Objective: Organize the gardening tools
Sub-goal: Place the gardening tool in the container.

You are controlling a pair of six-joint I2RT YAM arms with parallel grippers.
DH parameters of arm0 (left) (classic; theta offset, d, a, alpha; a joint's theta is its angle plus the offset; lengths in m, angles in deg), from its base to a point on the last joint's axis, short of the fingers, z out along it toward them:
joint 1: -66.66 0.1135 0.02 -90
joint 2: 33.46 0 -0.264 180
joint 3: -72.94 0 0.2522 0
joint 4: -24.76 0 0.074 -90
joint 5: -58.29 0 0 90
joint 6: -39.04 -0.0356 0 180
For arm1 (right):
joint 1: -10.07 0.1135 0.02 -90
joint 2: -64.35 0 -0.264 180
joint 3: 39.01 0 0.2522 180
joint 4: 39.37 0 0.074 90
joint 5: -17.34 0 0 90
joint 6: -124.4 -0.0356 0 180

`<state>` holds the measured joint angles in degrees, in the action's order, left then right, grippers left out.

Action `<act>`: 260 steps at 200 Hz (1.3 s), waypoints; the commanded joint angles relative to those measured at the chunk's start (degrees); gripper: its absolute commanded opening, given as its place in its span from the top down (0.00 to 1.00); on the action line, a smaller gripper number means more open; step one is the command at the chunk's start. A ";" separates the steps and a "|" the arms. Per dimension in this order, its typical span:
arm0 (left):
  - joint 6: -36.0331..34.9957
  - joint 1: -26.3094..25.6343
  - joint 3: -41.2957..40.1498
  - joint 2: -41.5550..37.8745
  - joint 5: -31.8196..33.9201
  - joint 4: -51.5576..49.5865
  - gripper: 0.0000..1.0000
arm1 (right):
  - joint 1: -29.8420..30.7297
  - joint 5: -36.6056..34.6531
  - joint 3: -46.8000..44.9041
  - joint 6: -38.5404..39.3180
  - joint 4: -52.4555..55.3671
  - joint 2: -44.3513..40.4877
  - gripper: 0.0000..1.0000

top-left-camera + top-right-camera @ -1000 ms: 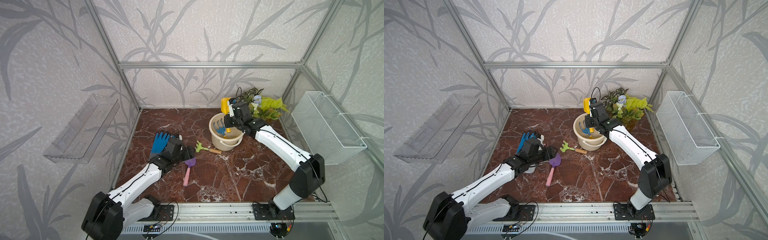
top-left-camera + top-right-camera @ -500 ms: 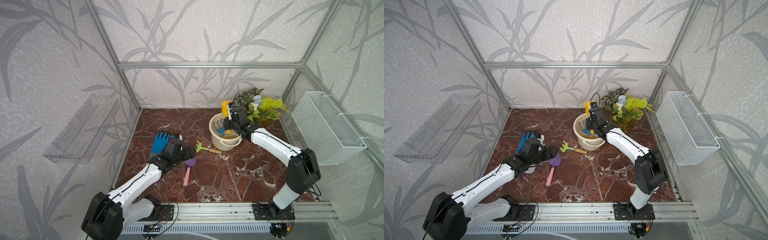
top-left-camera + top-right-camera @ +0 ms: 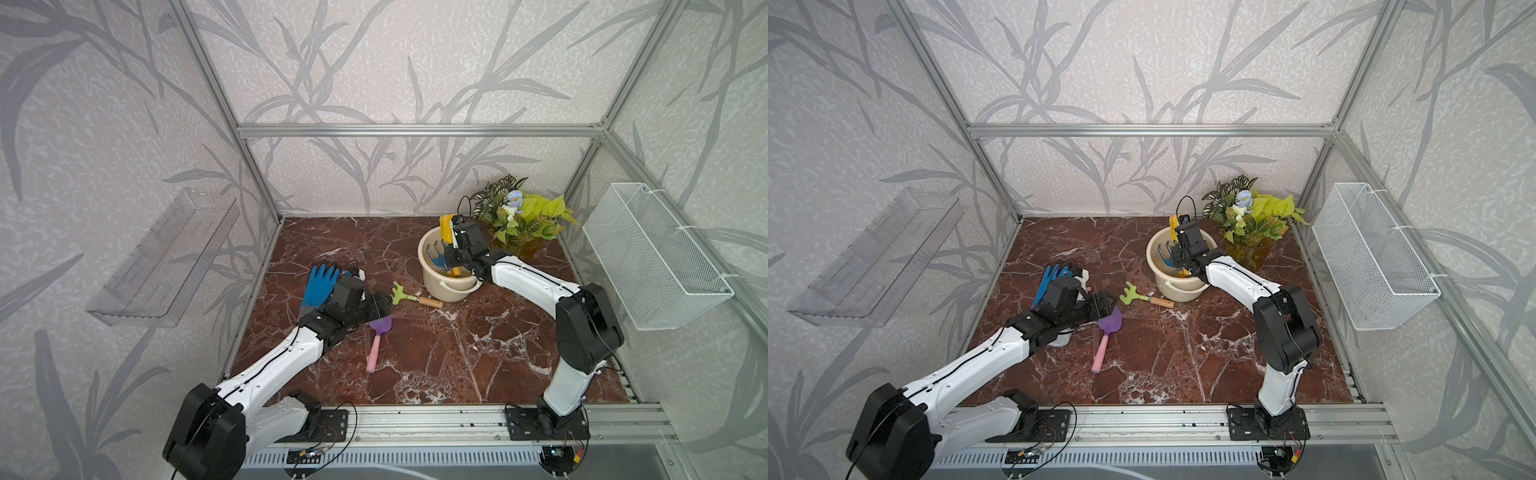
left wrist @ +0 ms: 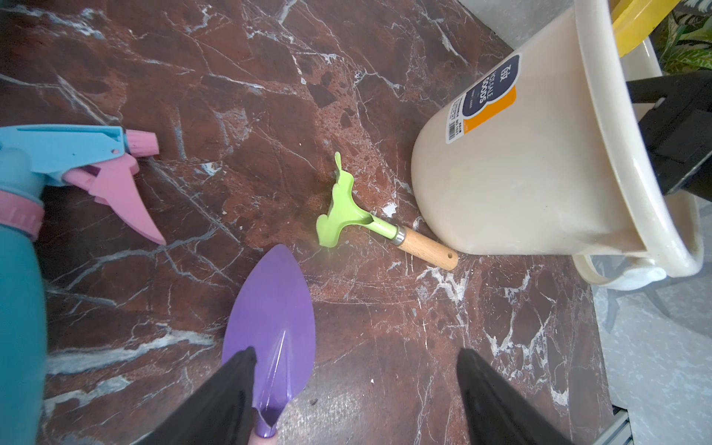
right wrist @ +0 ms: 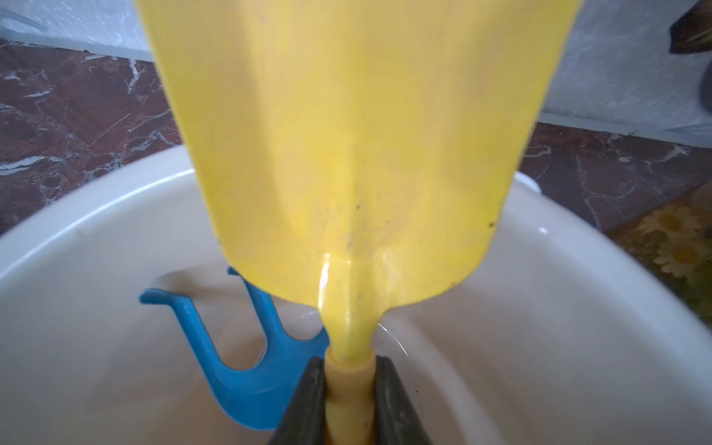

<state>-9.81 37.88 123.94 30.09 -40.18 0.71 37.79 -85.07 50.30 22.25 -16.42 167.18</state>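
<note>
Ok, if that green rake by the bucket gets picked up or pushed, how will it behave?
Probably stiff: the rake has a formed green head on a wooden handle. Likely light, being small beside the bucket. Pushed, its round handle might roll, though its splayed head should check that.

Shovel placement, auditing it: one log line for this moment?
right gripper: shut on yellow shovel in bucket | left gripper: open over purple trowel | green rake: untouched
</note>
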 commanded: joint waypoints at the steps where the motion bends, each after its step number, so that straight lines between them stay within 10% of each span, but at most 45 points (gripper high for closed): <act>1: -1.07 -0.17 0.78 -0.02 0.58 -0.07 0.16 | -0.36 -0.45 -0.36 0.26 -1.97 -0.17 0.80; 138: -1.40 -0.15 1.14 0.08 1.44 -2.32 0.11 | -0.32 0.13 2.11 -0.74 4.13 -9.35 0.45; 260: -3.79 -0.64 1.45 3.34 0.83 -12.00 0.21 | 0.02 14.33 -3.73 -8.91 11.46 -26.24 0.43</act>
<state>-11.84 37.82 124.18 31.53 -38.45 -7.64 37.71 -76.13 50.25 17.27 -6.86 144.45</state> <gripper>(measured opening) 0.823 0.572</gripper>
